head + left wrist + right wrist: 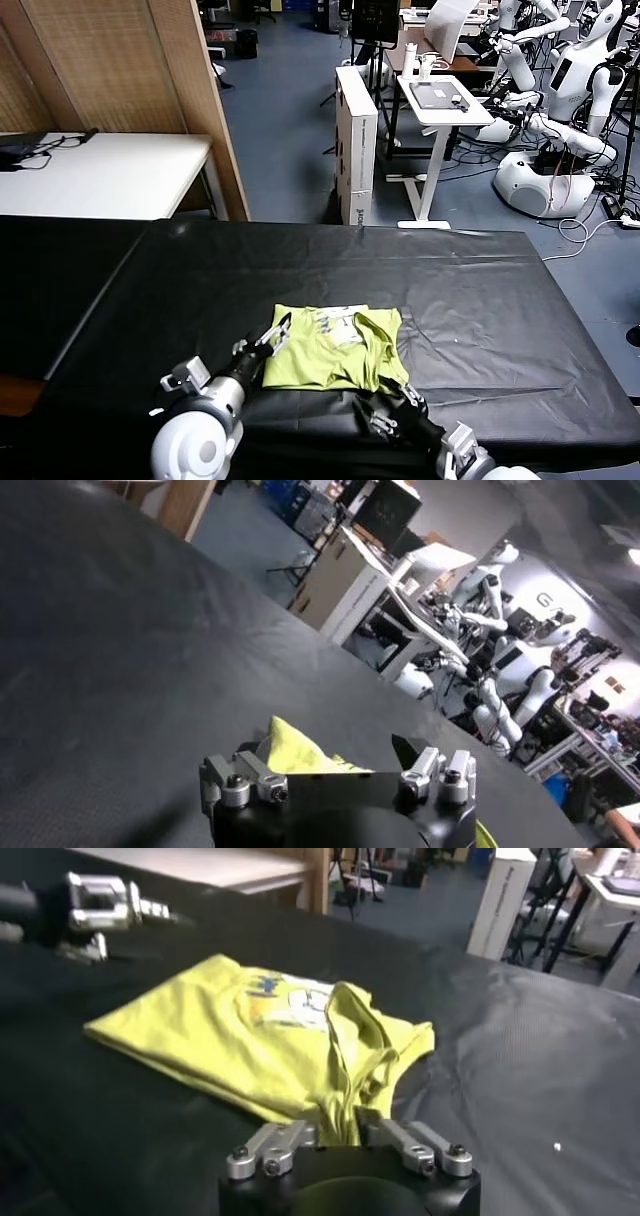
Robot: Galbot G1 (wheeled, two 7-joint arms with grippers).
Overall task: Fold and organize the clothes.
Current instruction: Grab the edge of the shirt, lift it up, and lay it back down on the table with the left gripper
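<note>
The clothes are one lime yellow-green T-shirt (335,350), lying folded on the black tablecloth (480,300) with its white print facing up. My left gripper (278,332) is open at the shirt's left edge, and a corner of the shirt (298,755) shows between its fingers in the left wrist view. My right gripper (392,402) sits at the shirt's near right corner. Its fingers stand apart, open, with a bunched ridge of the shirt (270,1028) running in between them (337,1128). The left gripper (100,903) also shows beyond the shirt in the right wrist view.
A white table (100,175) and a wooden partition (190,100) stand behind on the left. Beyond the far table edge are a white box (355,140), a small desk (440,100) and other robots (560,130). Bare black cloth spreads to the shirt's right.
</note>
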